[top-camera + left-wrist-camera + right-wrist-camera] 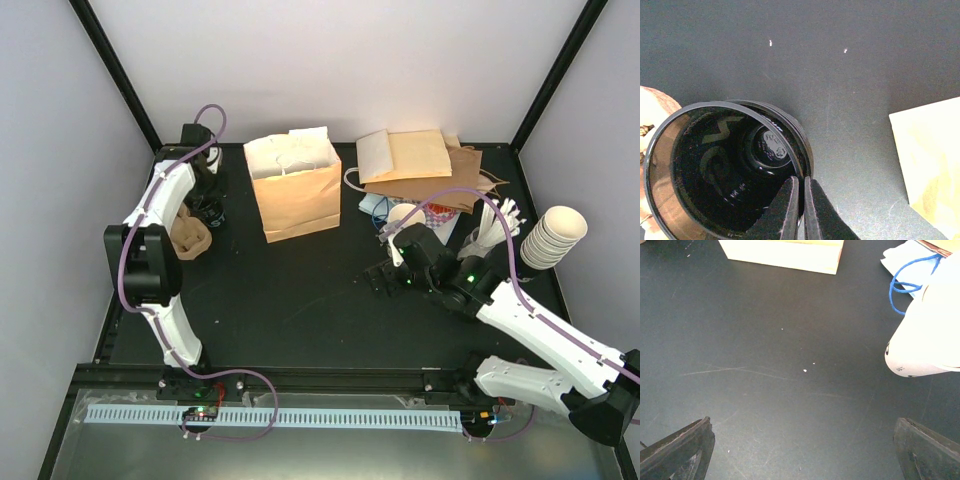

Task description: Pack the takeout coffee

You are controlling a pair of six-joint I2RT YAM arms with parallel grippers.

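Note:
No lidded takeout coffee is in view. A single lidless cream cup (402, 214) stands at the right centre of the table, and its pale side (925, 335) fills the right edge of the right wrist view. My left gripper (210, 208) is at the back left, shut (801, 179) on the rim of the top black cup (710, 165) of a stack of cups. My right gripper (383, 272) hangs open (804, 425) over bare table just left of the cup, holding nothing. The open brown paper bag (295, 190) stands upright at the back centre.
A brown pulp cup tray (188, 238) lies beside the black cups. A stack of cream cups (555, 235) leans at the right edge. Flat paper bags (415, 155) are piled at the back right, with a blue cord (905, 280) near them.

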